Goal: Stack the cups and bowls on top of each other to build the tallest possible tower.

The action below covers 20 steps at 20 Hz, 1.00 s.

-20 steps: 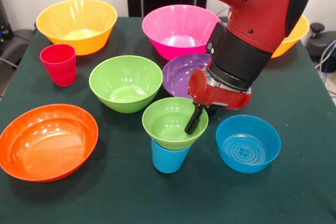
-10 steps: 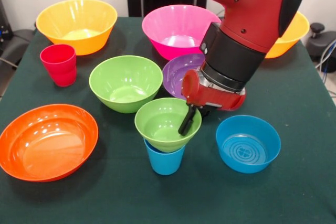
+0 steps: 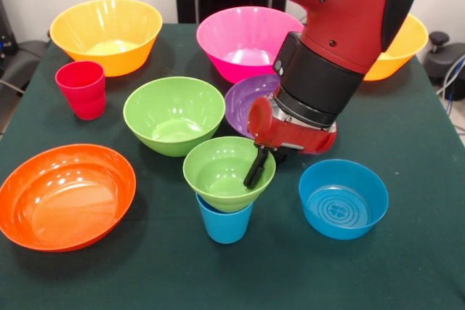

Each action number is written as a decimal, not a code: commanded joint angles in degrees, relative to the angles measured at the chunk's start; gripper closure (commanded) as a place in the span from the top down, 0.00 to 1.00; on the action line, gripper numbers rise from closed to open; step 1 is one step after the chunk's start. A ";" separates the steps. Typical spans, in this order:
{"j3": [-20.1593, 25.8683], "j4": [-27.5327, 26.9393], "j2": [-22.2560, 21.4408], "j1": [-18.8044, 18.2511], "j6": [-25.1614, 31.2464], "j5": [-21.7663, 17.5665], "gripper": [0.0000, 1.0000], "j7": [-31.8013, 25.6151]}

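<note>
My gripper [image 3: 261,168] comes down from the red and black arm and grips the right rim of the small green bowl [image 3: 218,174], with one black finger [image 3: 256,168] inside it. That bowl rests, slightly tilted, on the sky blue cup [image 3: 224,225] at the table's front middle. The red cup [image 3: 81,89] stands at the left. The lime green bowl [image 3: 173,115] sits in the middle, with the purple bowl [image 3: 245,101] partly hidden behind the arm. The small blue bowl [image 3: 342,198] sits to the right of the gripper.
A wide orange bowl [image 3: 65,194] lies at the front left. A yellow-orange bowl [image 3: 106,34] stands at the back left, the pink bowl [image 3: 244,41] at the back middle, and a second yellow-orange bowl [image 3: 398,47] behind the arm at the right.
My gripper has moved left with the small green bowl. The sky blue cup beneath has shifted left along with it.
</note>
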 commanded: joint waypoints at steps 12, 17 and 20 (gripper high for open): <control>6.79 0.47 3.48 -2.25 -4.50 -3.98 0.00 0.88; 6.50 0.26 3.43 -2.45 -4.28 -4.37 0.00 0.33; 6.61 -0.05 3.47 -2.81 -3.82 -4.60 0.00 -0.47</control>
